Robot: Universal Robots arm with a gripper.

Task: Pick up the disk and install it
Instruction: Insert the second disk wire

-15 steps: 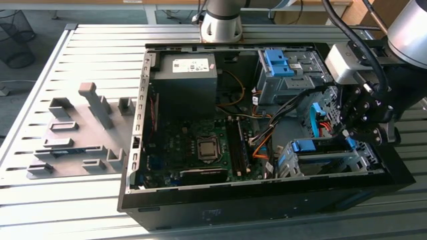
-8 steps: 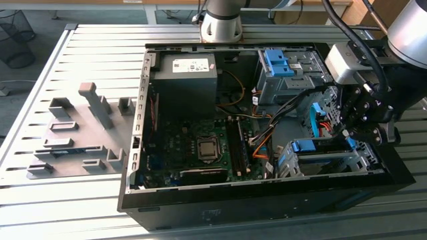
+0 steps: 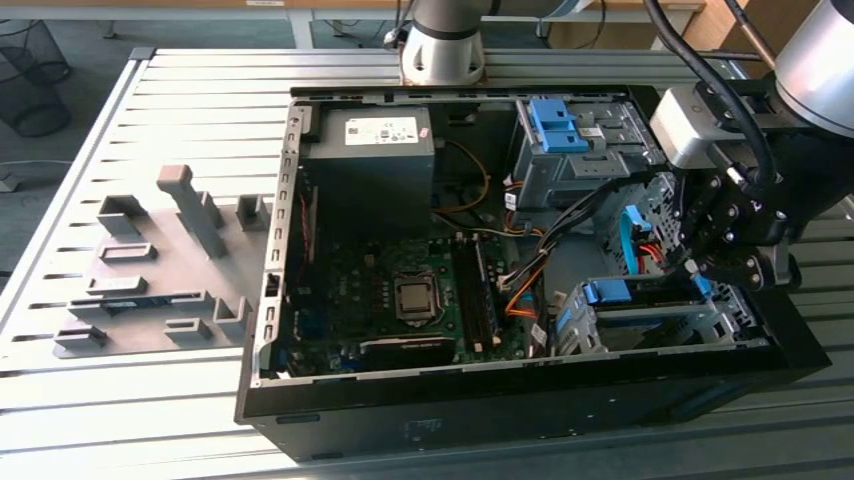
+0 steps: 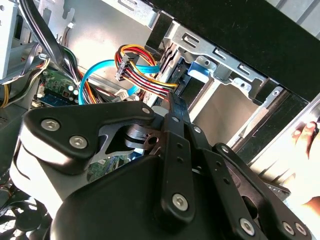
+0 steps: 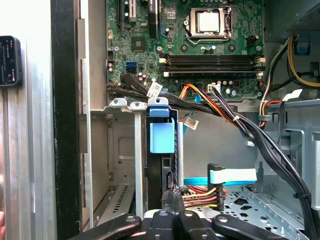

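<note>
Hovering at the exterior view's lower right, the gripper [image 3: 722, 266], its fingers pressed together, sits just beside the disk [image 3: 613, 292] slotted in its cage [image 3: 638, 330]; installing seems nearly done, calling for a straight seating push.

1. Exterior view: strong daylight washes the slatted desk [image 3: 160, 120] at nine o'clock pale — the computer case [image 3: 534, 400] interior stays dim and shadowed.
2. Second wrist view: glare blows out four o'clock; the near gripper [image 4: 172, 107] body looks soft.
3. First wrist view: the motherboard [image 5: 200, 45] is sharp — nine o'clock edge overexposed.
</note>
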